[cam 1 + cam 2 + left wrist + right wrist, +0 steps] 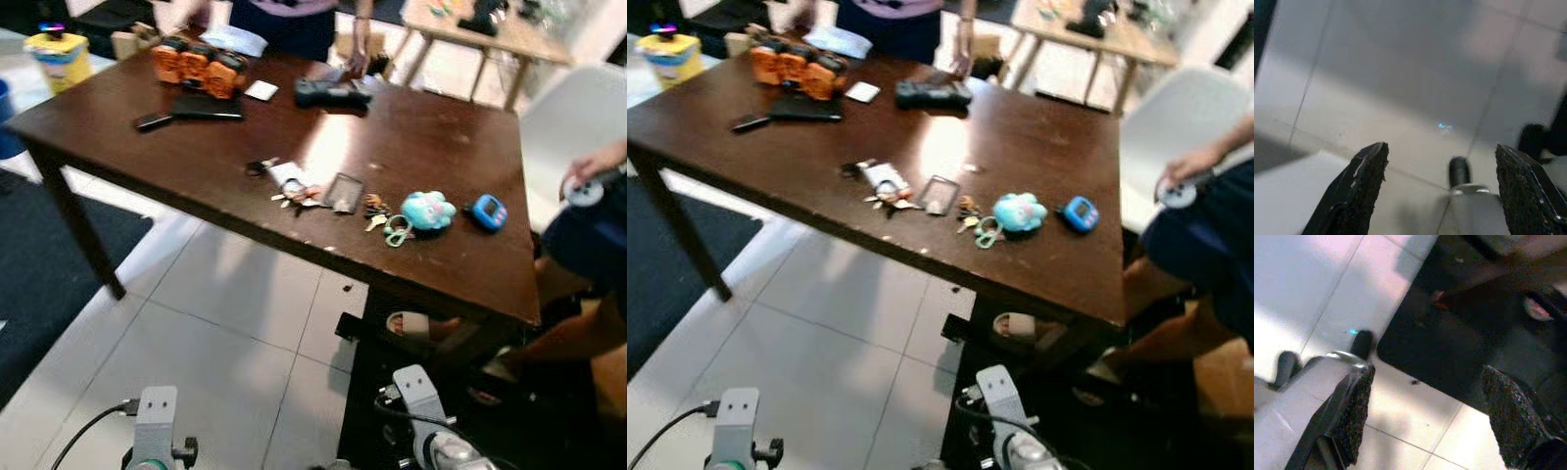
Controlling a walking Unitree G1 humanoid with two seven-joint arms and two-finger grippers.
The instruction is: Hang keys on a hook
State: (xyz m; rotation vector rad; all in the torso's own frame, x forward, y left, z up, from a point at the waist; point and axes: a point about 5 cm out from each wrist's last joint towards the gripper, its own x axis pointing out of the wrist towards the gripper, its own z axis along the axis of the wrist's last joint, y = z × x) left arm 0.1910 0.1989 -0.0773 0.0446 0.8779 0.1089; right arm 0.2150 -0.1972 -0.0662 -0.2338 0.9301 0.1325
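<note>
I see both grippers, left gripper [1440, 188] and right gripper [1425, 418], spread and empty low over floor; keys [292, 194] mid-frame on table [421, 147], light, jangly, I'd pinch the ring.

On the table [411, 147], the keys [294, 191] lie near the front edge, a soft toy [428, 210] lies to their right by the same edge, and a row of boxes [199, 66] sits at the back left corner.
</note>
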